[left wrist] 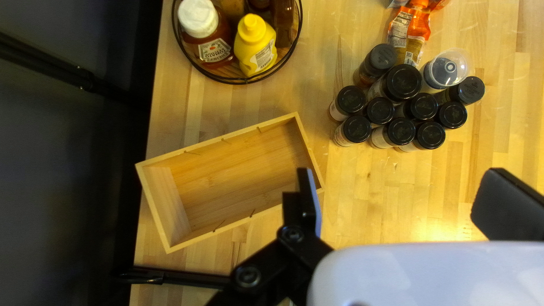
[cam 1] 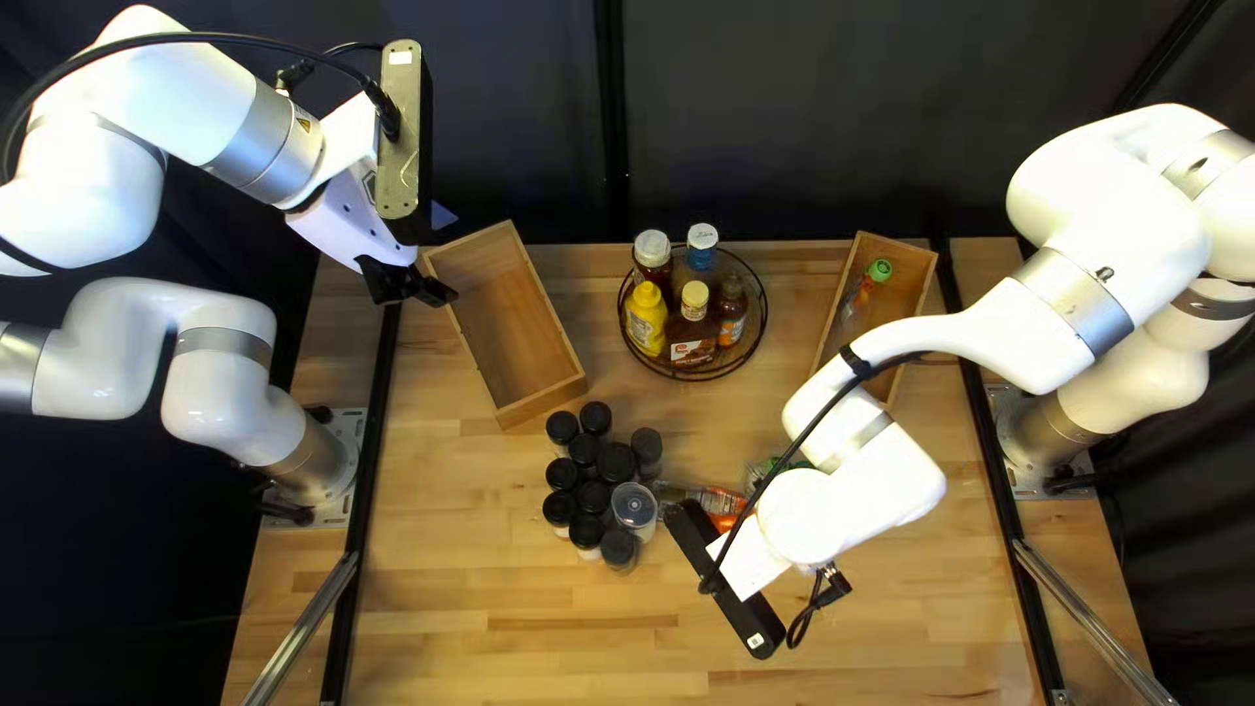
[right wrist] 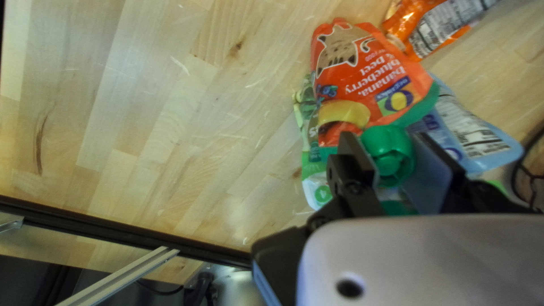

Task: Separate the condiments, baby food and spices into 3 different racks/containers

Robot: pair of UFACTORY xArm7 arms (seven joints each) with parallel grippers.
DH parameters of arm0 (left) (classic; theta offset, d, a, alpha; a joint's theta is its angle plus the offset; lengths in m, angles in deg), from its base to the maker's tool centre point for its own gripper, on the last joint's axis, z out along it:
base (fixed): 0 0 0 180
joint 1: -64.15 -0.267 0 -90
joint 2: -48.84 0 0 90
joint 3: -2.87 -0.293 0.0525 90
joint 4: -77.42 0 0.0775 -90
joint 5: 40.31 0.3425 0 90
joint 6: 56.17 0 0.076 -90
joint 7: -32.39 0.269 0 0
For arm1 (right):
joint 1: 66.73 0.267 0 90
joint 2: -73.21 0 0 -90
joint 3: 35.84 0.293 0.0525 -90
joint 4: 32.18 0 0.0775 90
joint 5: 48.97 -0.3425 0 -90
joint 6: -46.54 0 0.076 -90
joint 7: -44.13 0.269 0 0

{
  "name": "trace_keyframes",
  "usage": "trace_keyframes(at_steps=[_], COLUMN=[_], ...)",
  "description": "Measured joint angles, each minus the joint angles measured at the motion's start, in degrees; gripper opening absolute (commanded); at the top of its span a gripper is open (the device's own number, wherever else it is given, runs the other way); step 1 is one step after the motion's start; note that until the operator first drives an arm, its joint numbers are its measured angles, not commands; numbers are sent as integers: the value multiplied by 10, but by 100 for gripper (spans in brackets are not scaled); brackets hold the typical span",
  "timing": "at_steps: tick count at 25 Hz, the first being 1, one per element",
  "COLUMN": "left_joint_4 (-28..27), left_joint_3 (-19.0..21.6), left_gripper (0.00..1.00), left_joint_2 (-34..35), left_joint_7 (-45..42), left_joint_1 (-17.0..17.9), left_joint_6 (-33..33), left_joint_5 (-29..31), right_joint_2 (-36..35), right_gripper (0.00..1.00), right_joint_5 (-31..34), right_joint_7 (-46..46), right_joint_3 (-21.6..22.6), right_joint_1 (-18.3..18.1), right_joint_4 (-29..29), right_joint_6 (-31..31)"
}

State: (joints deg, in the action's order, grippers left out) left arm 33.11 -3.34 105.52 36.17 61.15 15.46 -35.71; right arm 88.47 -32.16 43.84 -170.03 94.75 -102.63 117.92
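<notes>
Black fingers of the right gripper (right wrist: 386,137) are pinched on a green cap (right wrist: 391,154), which looks to belong to the red pouch (right wrist: 368,85) lying just ahead of them, with an orange pouch (right wrist: 439,28) and a blue pouch (right wrist: 473,133) close by on the bench (right wrist: 141,113). Baby food, then, looks only part sorted: one green-capped item (cam 1: 858,298) sits in the right box (cam 1: 897,262), well apart from those fingers, toward the right arm's base. Condiments seem the furthest along, five bottles grouped in the wire basket (left wrist: 247,82) ahead of the left gripper (left wrist: 402,173). Its fingers are spread wide, nothing between them, one of them overlapping the corner of the left box (left wrist: 221,141) (likely meant for spices). Sorting those looks not begun, since the black-lidded jars (left wrist: 402,82) all stand outside it, bunched ahead of the spread fingers.
</notes>
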Motion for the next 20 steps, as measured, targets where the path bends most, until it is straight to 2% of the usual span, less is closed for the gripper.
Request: trace_keyframes(at_steps=[4,9,13,20], left_joint_4=[0,0,0,0], left_joint_3=[0,0,0,0], left_gripper=[100,100,100,100], left_joint_2=[0,0,0,0], left_joint_7=[0,0,0,0], left_joint_1=[0,0,0,0], left_joint_6=[0,0,0,0], left_joint_5=[0,0,0,0], right_joint_2=[-6,-46,-112,-230], right_gripper=[0,0,0,0], right_joint_5=[-21,-58,-101,-147], right_joint_7=[-56,-124,-167,-185], right_joint_3=[7,9,0,-51], right_joint_1=[-8,-31,-56,-95], right_joint_4=[-46,-90,-94,-79], right_joint_6=[38,99,125,173])
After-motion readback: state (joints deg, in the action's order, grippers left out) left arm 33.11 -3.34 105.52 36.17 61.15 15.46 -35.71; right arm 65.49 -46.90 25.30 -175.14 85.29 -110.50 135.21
